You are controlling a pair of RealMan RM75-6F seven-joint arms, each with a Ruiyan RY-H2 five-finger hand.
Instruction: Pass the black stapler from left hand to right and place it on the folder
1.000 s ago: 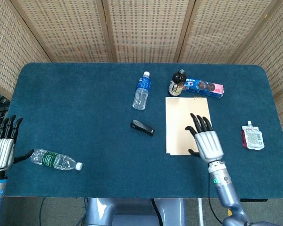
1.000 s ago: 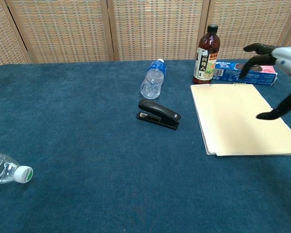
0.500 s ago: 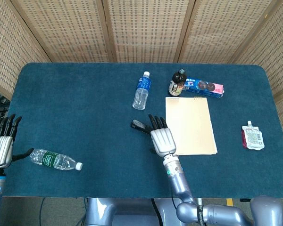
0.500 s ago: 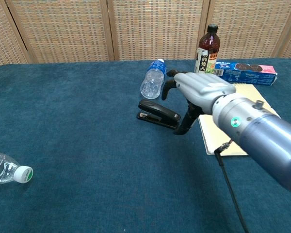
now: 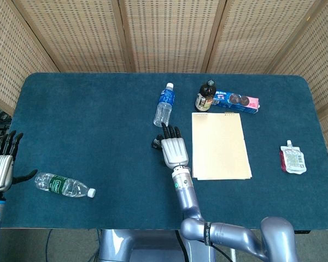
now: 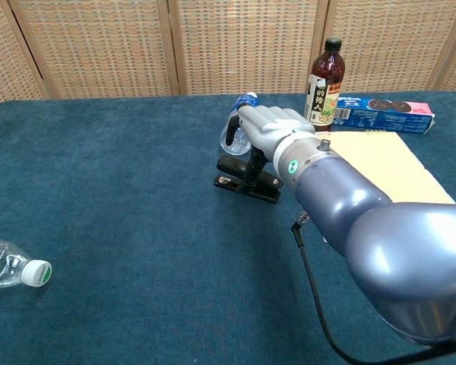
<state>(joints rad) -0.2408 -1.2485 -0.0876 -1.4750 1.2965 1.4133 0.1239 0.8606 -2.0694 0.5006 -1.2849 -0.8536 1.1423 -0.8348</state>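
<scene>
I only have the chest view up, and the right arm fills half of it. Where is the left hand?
Observer: In the head view, the left hand is at the near left edge of the table. Its fingers are spread and it holds nothing. It is beside the green-label bottle.
Operator: Is anything on the folder? The arm hides part of it.
Observer: No. From above, the folder is bare. The right hand is just off its left edge.
Operator: Is there anything past the folder on the right?
Observer: Yes, a small pouch lies to the right of the folder, apart from it.
</scene>
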